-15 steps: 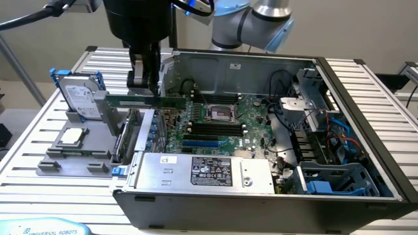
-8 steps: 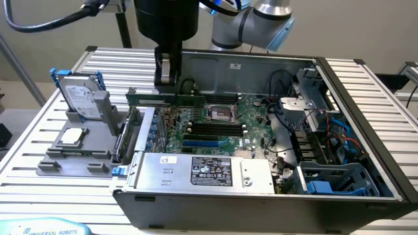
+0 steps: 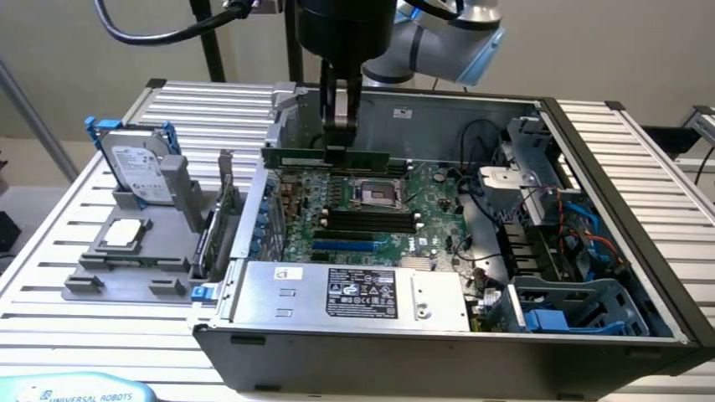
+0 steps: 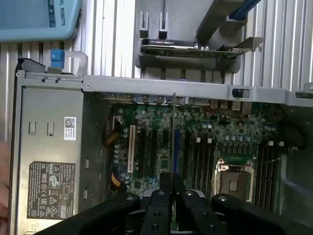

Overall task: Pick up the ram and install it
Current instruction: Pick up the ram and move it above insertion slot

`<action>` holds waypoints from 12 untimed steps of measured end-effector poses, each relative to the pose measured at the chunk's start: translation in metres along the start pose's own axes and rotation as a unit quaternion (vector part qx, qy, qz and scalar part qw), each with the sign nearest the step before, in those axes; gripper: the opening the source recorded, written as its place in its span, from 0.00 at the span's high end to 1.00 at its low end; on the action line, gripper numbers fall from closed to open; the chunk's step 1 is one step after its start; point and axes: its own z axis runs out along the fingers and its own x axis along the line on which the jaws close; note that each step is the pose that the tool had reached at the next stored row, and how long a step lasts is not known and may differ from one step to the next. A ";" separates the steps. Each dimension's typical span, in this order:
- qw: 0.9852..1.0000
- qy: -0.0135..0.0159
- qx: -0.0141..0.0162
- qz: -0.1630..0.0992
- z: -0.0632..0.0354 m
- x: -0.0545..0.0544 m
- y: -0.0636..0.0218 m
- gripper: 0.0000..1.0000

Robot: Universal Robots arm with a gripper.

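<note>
The ram (image 3: 293, 157), a thin green stick, hangs level in the tool (image 3: 338, 151), whose two fingers are closed tight on its upper edge a little off mid-length, so that more of the stick reaches toward the exterior view's left. It is held in the air over the motherboard (image 3: 430, 213) inside the open computer case (image 3: 625, 218), seated in nothing. Below the tool lies the square processor socket (image 3: 378, 194), and nearer the camera than that run four bare black memory slots (image 3: 363, 219). Behind the tool the case's metal back wall (image 3: 447, 113) stands near. Toward the exterior view's right of the tool, loose cables (image 3: 480, 138) and a drive bay (image 3: 525, 146) crowd the board's edge, while the room above the slots is open. In front, well apart from the tool, sits the power supply (image 3: 347, 293). The wrist view gives the ram (image 4: 174, 122) edge-on, a fine line running out from between the black fingers (image 4: 165, 183) of the tool (image 4: 173, 188) and lying along a blue slot (image 4: 177, 147), with the socket (image 4: 236, 178) apart from it. The exterior view adds the slatted surface (image 3: 67, 276) beside the case, where a gray holder (image 3: 123, 280) carries a hard drive (image 3: 146, 172), a silver processor chip (image 3: 123, 234) and an upright expansion card (image 3: 229, 209).
</note>
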 end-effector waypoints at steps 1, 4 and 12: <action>1.000 0.000 0.000 0.000 0.0004 -0.003 -0.0026 0.86; 1.000 0.000 0.000 0.000 0.0020 -0.014 -0.0098 0.86; 1.000 0.000 0.000 0.000 0.0078 -0.044 -0.0284 0.86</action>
